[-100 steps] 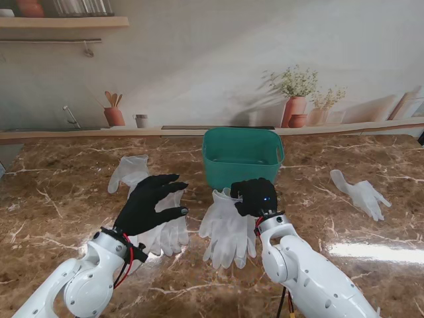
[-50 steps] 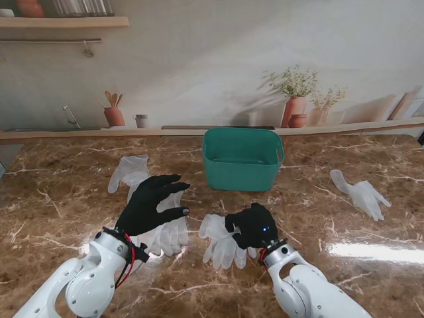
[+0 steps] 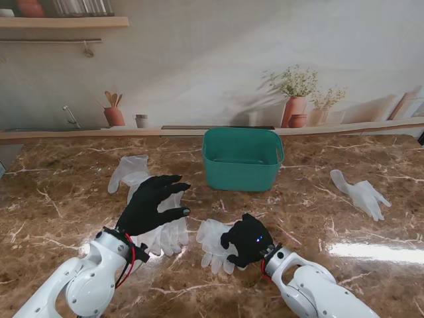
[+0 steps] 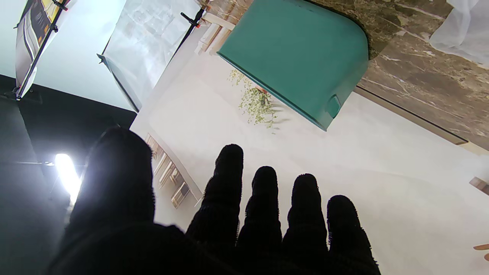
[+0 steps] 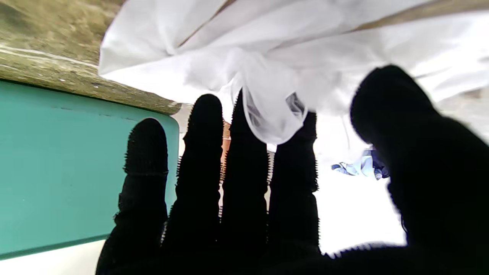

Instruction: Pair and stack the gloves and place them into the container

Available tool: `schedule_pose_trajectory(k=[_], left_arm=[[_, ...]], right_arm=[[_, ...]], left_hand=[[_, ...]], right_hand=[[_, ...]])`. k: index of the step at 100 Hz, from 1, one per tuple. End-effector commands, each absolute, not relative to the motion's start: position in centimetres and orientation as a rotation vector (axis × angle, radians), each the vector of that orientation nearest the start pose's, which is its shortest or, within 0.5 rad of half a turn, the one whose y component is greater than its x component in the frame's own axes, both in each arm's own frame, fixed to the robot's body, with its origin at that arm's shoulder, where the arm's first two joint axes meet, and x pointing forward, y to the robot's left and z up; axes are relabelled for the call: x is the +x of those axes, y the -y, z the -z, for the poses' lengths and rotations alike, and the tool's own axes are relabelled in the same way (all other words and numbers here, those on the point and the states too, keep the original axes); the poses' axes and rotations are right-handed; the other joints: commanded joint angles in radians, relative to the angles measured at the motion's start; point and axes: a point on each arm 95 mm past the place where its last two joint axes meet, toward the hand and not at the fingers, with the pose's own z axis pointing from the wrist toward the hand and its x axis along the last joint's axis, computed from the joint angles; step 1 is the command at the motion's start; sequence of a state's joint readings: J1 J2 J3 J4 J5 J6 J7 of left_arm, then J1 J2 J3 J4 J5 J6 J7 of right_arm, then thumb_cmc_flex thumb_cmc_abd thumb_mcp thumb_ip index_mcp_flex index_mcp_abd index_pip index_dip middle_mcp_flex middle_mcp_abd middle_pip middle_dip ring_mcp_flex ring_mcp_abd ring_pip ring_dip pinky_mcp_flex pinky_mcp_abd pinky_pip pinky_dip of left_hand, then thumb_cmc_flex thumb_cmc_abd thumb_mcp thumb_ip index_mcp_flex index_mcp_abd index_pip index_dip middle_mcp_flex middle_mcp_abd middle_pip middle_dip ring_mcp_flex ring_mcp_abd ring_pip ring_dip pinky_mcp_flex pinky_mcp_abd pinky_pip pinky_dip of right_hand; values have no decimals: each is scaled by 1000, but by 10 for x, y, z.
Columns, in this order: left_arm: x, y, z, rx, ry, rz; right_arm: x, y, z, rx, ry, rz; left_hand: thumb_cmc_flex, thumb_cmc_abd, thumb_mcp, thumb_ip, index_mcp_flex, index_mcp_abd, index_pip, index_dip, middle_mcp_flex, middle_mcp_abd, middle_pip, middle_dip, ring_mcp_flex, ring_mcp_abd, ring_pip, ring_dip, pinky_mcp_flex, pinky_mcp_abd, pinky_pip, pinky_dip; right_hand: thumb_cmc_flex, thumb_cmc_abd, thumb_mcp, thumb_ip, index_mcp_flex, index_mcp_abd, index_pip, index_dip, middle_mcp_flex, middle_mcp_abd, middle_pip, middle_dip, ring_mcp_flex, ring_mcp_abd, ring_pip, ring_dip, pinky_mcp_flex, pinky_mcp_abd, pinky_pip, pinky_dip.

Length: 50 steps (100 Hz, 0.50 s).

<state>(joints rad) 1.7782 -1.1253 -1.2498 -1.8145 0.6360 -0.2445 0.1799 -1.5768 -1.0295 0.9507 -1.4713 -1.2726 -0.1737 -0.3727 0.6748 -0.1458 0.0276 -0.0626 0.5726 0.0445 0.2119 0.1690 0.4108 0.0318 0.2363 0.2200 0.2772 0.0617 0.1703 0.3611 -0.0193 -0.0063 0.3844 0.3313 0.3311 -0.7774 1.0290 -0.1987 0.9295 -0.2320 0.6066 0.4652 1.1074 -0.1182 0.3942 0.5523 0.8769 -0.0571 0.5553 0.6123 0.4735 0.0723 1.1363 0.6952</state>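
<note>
The teal container (image 3: 242, 159) stands at the middle of the table, also seen as the teal container (image 4: 298, 57) and the teal container (image 5: 57, 172) from the wrists. My right hand (image 3: 246, 240) rests partly open on a bunched stack of white gloves (image 3: 212, 242), a little nearer to me than the container. In the right wrist view the white gloves (image 5: 267, 57) fold over the fingers (image 5: 244, 160) of my right hand (image 5: 248, 198). My left hand (image 3: 149, 202) hovers open over another white glove stack (image 3: 165, 233), fingers spread. The left hand (image 4: 229, 229) holds nothing.
A single white glove (image 3: 129, 171) lies farther away on the left, and another white glove (image 3: 361, 192) lies on the right. A ledge with potted plants (image 3: 295, 99) runs behind the marble table (image 3: 59, 199).
My right hand has drawn back toward me, dragging and bunching the white gloves with it, away from the container. The left hand has stayed where it was.
</note>
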Motion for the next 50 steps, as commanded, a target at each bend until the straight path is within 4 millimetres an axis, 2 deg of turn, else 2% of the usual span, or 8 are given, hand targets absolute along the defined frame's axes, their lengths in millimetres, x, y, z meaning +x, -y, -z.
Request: schedule_pose_trajectory(k=[1, 17, 30, 34, 35, 36, 39, 50], left_arm=[[333, 39, 294, -1366, -1206, 2109], [334, 38, 295, -1364, -1204, 2110], [333, 37, 294, -1360, -1204, 2113], [333, 37, 294, -1358, -1203, 2116], [333, 37, 294, -1358, -1203, 2116], [333, 37, 294, -1357, -1203, 2117], [333, 37, 293, -1354, -1201, 2118], [332, 36, 292, -1347, -1196, 2126]], right_arm=[[326, -50, 391, 734, -1818, -1630], [315, -46, 372, 725, -1804, -1680], [309, -47, 353, 749, -1724, -1789], [310, -48, 346, 739, -1697, -1813], [310, -48, 344, 735, -1691, -1818], [310, -48, 343, 731, -1685, -1823], [312, -49, 338, 716, -1669, -1837], [323, -51, 322, 675, -1649, -1854]], left_hand=[[23, 41, -43, 27, 16, -27, 16, 14, 1, -24, -25, -15, -39, -53, -42, -15, -10, -16, -29, -3], [22, 41, -43, 27, 17, -30, 17, 15, 1, -24, -26, -15, -39, -53, -43, -15, -10, -13, -30, 1], [21, 41, -43, 27, 17, -30, 17, 15, 2, -23, -26, -16, -38, -52, -43, -15, -10, -12, -31, 3], [21, 41, -43, 27, 17, -31, 17, 15, 2, -23, -27, -16, -38, -53, -43, -15, -10, -13, -32, 4], [20, 41, -43, 27, 16, -31, 17, 15, 1, -23, -27, -16, -38, -54, -43, -15, -10, -13, -32, 4], [20, 41, -44, 27, 16, -32, 17, 15, 1, -23, -27, -16, -38, -53, -43, -15, -10, -13, -32, 4], [19, 41, -44, 27, 18, -30, 17, 15, 2, -22, -26, -16, -38, -52, -43, -15, -9, -11, -32, 5], [18, 41, -44, 27, 18, -31, 17, 15, 2, -22, -26, -16, -37, -55, -43, -15, -10, -14, -33, 6]], right_hand=[[-60, 42, -31, 65, -2, 9, -65, 43, -46, 3, -36, -24, -50, 0, -43, -23, -33, -10, -40, 27], [-92, 95, -102, 75, -18, 5, -99, 59, -72, 5, -57, -42, -59, 6, -79, -39, -44, -4, -79, 31], [-54, 120, -117, 92, 12, 5, -80, 75, -44, 7, -42, -39, -16, 6, -73, -38, -20, 5, -83, 35], [-30, 96, -79, 46, 6, 3, -57, 45, -37, 5, -38, -37, 1, 3, -70, -39, -4, 4, -84, 32], [-7, 74, -49, 22, -12, -4, 7, -17, -32, 4, -34, -37, 12, 0, -68, -41, 7, 3, -79, 26], [-7, 74, -49, 22, -12, -4, 7, -17, -32, 4, -34, -37, 12, 0, -68, -41, 7, 3, -79, 26], [53, 23, 54, -18, -59, -23, 150, -131, -14, -3, -27, -36, 51, -8, -60, -46, 43, -5, -64, 5], [161, 21, 223, -26, -90, -39, 239, -204, 4, -11, -35, 33, 90, -19, -84, -67, 83, -20, -82, -46]])
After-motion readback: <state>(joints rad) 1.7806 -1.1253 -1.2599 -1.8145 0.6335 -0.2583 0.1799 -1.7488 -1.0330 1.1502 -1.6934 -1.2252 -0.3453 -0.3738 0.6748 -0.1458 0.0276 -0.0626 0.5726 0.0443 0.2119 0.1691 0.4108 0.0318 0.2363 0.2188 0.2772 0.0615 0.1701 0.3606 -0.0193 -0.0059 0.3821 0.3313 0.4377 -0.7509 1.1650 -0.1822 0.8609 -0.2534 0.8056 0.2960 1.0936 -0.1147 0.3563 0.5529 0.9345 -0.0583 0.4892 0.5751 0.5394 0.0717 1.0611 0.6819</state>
